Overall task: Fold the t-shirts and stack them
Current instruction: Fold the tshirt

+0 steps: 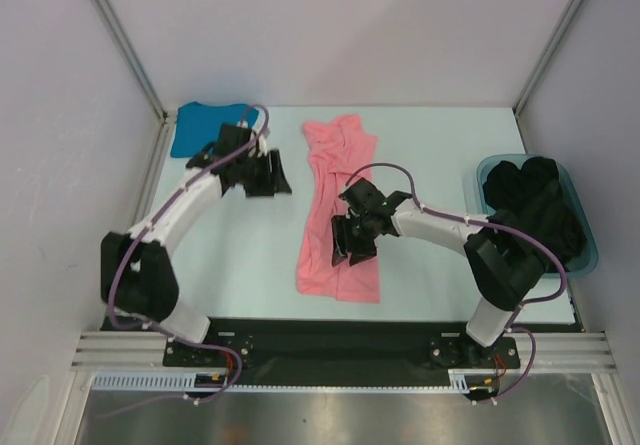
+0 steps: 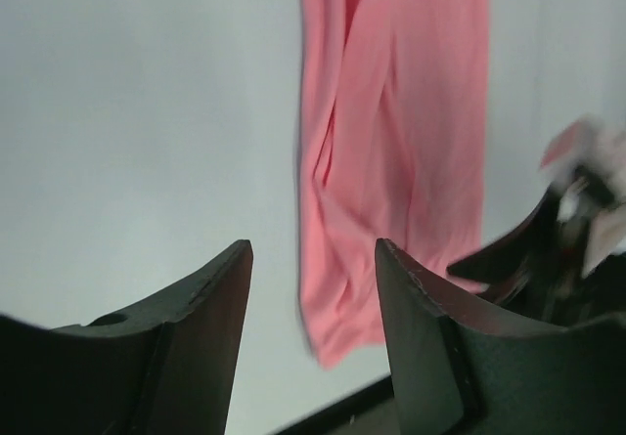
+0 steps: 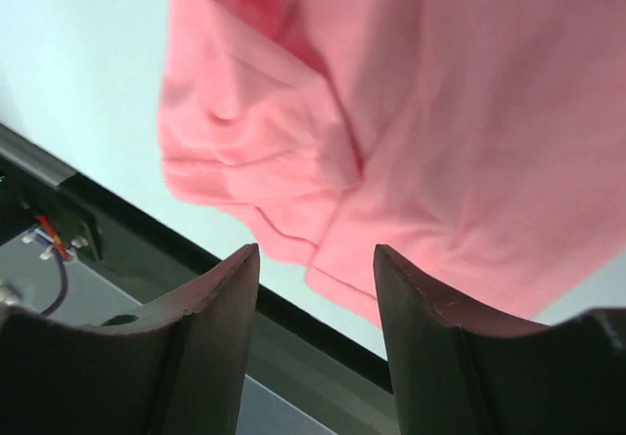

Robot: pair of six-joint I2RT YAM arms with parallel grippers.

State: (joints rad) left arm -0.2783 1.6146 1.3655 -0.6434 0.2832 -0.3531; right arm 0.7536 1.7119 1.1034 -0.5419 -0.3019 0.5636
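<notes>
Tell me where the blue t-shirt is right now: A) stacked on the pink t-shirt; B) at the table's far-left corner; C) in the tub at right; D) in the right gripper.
B: the blue t-shirt lies at the far-left corner of the table, apart from the pink t-shirt at mid-table.

- The left gripper (image 1: 268, 177) is matte black; its two fingers (image 2: 201, 318) are broad at the root and taper to curved, horn-like tips.
- The right gripper (image 1: 350, 248) has the same black fingers (image 3: 210, 308), with pale scuffs along the inner edges.
- Just behind each gripper sits an angular black wrist block (image 1: 232, 145).
- Behind that comes a smooth white link (image 1: 190, 200), tubular in shape.
- Farther back are bulky black joint housings (image 1: 505, 260) with rounded corners.
- A purple-grey cable (image 1: 385, 168) runs along each arm, arching free just behind the gripper.
- Farthest from the grippers, the bases (image 1: 190, 350) are black, with thin red and orange wires beside them.
</notes>
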